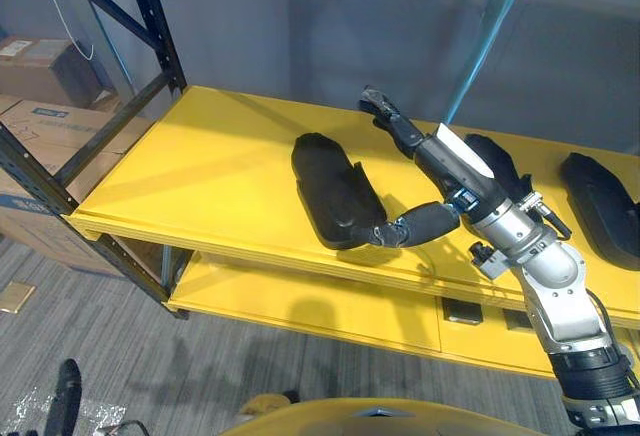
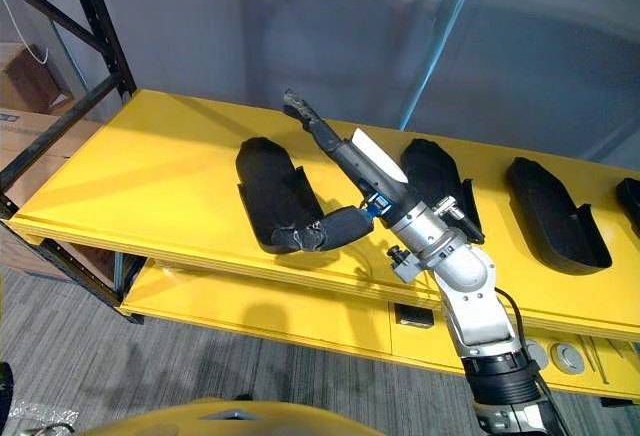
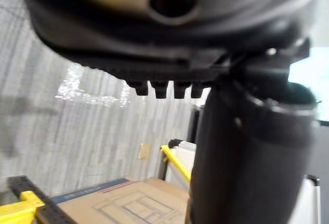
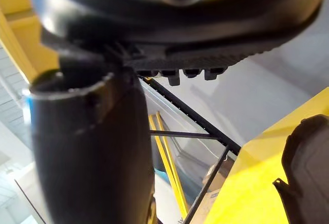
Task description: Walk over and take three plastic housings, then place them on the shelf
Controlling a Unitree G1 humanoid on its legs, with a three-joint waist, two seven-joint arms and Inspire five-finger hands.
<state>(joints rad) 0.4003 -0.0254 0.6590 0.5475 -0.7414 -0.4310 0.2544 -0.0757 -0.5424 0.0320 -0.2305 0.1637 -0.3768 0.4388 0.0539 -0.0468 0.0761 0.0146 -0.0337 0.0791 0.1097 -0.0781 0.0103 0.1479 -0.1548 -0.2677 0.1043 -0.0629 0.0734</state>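
Note:
Three black plastic housings lie on the yellow shelf: a left housing, a middle housing partly hidden behind my right arm, and a right housing. My right hand reaches over the shelf between the left and middle housings. It is open, with its fingers straight and raised above the board. Its thumb is held above the near end of the left housing. My left hand hangs low over the floor, fingers relaxed and holding nothing.
Dark steel uprights and braces frame the shelf's left end. Cardboard boxes stand beside it on the left. A lower yellow board lies under the top one. A further housing shows at the far right edge.

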